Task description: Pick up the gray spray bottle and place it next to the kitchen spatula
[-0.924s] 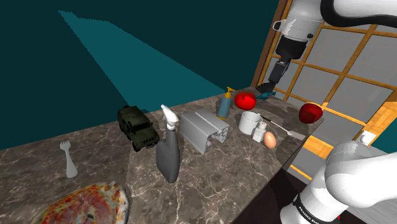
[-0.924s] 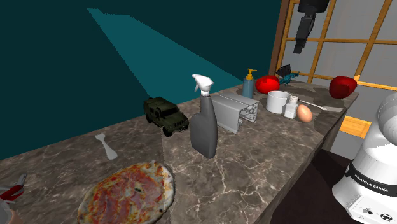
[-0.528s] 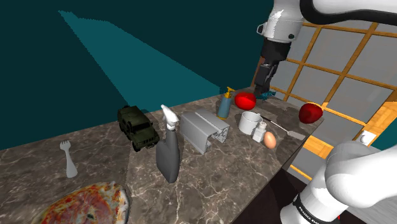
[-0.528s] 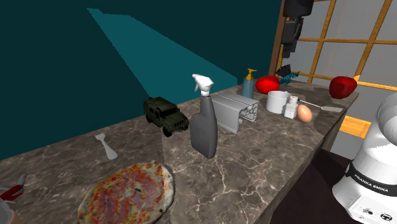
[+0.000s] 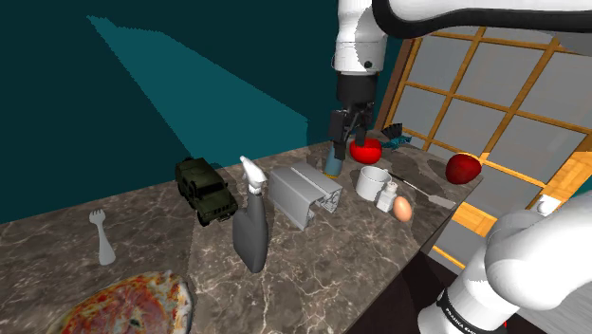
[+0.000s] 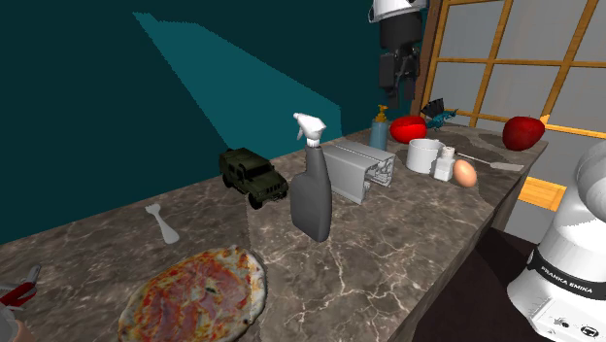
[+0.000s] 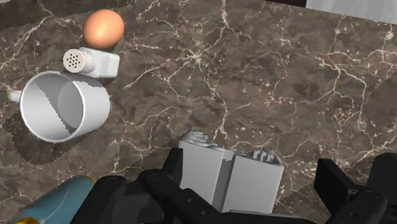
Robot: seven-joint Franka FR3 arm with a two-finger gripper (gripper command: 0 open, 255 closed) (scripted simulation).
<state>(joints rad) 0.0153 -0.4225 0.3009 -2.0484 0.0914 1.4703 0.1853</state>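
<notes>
Claw released, holding nothing, gray spray bottle upright on counter, well apart

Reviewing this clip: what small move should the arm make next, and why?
Probably shift the gripper toward the shoulder view's left and down, to the grey spray bottle. Its open fingers hang near the blue pump bottle and the grey ribbed block. The spray bottle stands upright and untouched on the far side of that block from the gripper.
</notes>
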